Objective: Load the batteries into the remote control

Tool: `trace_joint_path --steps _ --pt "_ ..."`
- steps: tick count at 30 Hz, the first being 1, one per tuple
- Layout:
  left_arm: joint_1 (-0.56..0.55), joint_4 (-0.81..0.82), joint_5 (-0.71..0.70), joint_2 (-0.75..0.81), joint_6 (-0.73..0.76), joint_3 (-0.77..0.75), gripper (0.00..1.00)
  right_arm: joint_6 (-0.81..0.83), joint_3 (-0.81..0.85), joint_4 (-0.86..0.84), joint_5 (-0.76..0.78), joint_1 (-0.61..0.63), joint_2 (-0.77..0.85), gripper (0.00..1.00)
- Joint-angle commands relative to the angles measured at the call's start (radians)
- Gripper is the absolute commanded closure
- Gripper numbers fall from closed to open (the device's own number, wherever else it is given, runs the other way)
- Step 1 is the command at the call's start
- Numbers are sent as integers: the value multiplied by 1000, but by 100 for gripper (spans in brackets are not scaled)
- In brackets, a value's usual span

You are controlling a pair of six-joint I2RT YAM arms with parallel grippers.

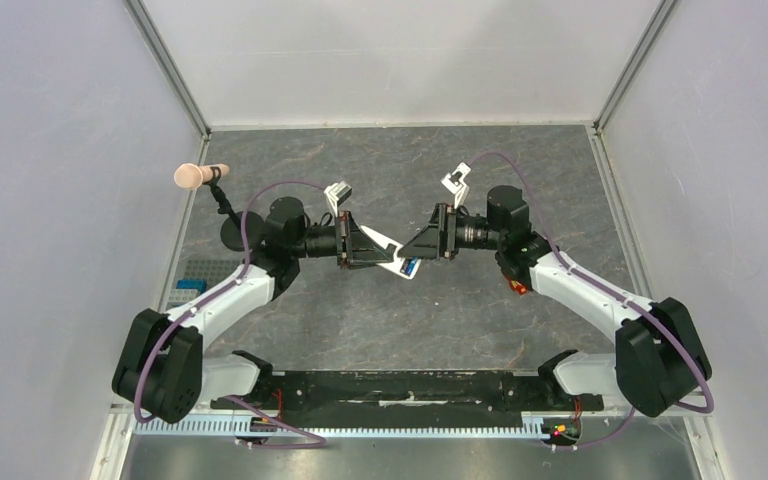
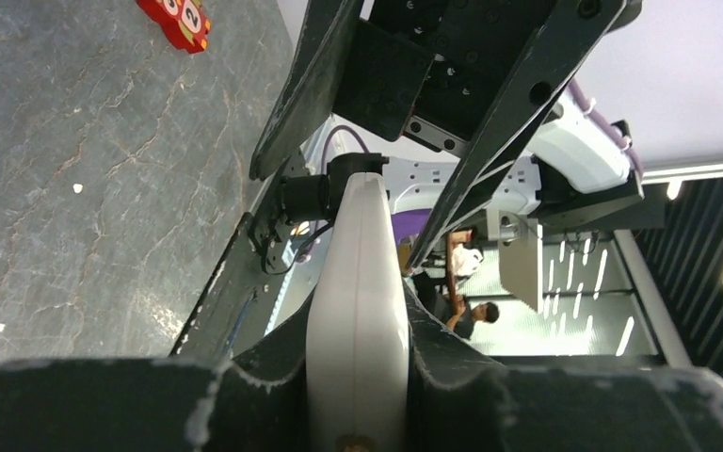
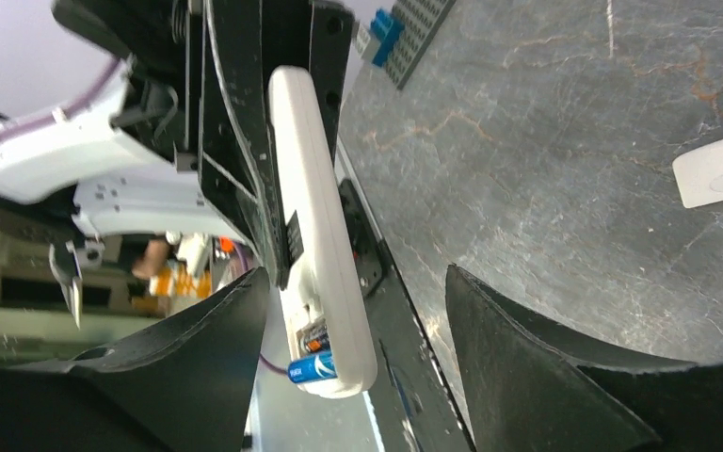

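My left gripper (image 1: 378,256) is shut on the white remote control (image 1: 398,264) and holds it above the table. In the left wrist view the remote (image 2: 358,301) stands edge-on between my fingers (image 2: 245,405). In the right wrist view the remote (image 3: 313,217) shows its open battery bay at the near end. A blue battery (image 3: 313,368) lies in the bay, one end poking out sideways. A dark battery (image 3: 316,341) lies beside it, deeper in. My right gripper (image 3: 353,367) is open, its jaws on either side of the remote's end without touching it.
The small white cover piece (image 3: 720,169) lies on the table. An orange owl-faced object (image 2: 177,19) lies near the right arm (image 1: 516,284). A grey plate with a blue brick (image 1: 192,282) lies at the left. A peach microphone-like object (image 1: 198,175) stands at the back left.
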State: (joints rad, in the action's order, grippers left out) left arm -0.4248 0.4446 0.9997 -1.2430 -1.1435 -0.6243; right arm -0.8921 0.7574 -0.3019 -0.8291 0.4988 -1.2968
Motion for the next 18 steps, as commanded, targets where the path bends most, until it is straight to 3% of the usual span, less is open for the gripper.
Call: trace_joint_path --steps 1,6,18 --pt "4 -124 81 19 163 -81 98 218 52 137 -146 -6 16 29" --pt "4 -252 109 27 278 -130 98 356 59 257 -162 -4 46 27" --pt "2 -426 140 6 421 -193 98 358 44 249 -171 19 46 25"
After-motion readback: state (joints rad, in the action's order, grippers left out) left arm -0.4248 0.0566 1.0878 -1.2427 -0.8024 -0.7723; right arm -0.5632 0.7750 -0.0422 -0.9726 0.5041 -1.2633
